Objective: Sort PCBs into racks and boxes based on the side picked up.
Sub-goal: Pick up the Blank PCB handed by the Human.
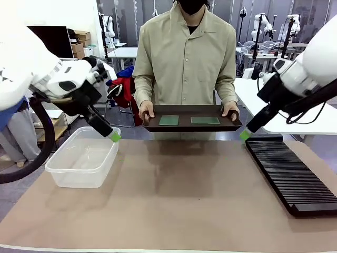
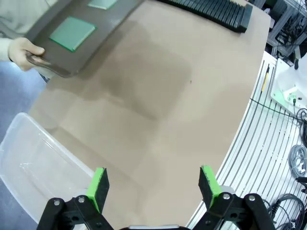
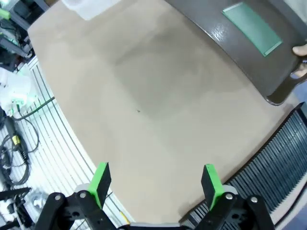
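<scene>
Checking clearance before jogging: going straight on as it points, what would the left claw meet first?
The left claw would probably meet the bare brown mat, beside the clear tub; depth is unclear.

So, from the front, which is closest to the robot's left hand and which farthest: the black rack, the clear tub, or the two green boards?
1. Clear tub, just under the left hand, at left.
2. Left green board, on the tray, far middle.
3. Right green board, beside it on the tray.
4. Black rack, far over on the right.
</scene>
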Tool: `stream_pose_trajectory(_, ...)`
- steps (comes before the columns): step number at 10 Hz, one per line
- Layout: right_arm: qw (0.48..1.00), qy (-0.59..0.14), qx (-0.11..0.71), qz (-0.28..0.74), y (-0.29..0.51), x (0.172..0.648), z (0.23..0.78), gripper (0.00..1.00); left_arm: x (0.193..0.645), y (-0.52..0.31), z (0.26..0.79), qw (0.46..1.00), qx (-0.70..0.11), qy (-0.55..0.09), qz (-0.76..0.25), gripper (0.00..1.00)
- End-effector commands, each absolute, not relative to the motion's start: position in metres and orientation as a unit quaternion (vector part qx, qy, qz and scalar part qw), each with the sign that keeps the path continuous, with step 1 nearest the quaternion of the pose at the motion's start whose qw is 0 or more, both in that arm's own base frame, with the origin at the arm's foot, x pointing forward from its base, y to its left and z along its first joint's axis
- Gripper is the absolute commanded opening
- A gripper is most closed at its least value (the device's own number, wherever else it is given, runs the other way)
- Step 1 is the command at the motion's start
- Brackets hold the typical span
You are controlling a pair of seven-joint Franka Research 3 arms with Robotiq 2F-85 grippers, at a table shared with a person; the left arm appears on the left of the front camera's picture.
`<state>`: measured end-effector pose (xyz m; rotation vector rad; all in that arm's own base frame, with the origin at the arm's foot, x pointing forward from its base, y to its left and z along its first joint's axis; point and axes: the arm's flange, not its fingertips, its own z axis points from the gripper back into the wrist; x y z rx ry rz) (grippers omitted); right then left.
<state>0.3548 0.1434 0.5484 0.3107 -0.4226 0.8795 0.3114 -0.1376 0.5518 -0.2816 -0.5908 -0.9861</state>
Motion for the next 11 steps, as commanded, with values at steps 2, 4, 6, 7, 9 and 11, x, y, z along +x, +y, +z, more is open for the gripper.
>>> stream_pose_trajectory(2, 0.872, -0.202, 0.149, 0.421, 0.143, 0.355, 0.548, 1.0, 0.311, -0.138, 0.552, 0.83, -0.133, -0.278, -0.465, 1.0)
stream_pose_trajectory(4, 0.872, -0.202, 0.149, 0.421, 0.143, 0.355, 0.548, 1.0, 0.311, -0.138, 0.552, 0.83, -0.133, -0.278, -0.465, 1.0)
stream_pose_trajectory(6, 0.872, -0.201, 0.14, 0.425, 0.14, 0.354, 0.557, 1.0, 0.311, -0.138, 0.552, 0.83, -0.133, -0.278, -0.465, 1.0)
stream_pose_trajectory(7, 0.854, -0.205, 0.169, 0.448, 0.13, 0.358, 0.566, 1.0, 0.311, -0.136, 0.554, 0.834, -0.127, -0.281, -0.457, 1.0)
stream_pose_trajectory(9, 0.823, -0.216, 0.194, 0.487, 0.102, 0.37, 0.59, 1.0, 0.325, -0.119, 0.566, 0.83, -0.184, -0.282, -0.446, 1.0)
stream_pose_trajectory(11, 0.808, -0.232, 0.208, 0.501, 0.08, 0.379, 0.613, 1.0, 0.327, -0.105, 0.585, 0.837, -0.166, -0.297, -0.43, 1.0)
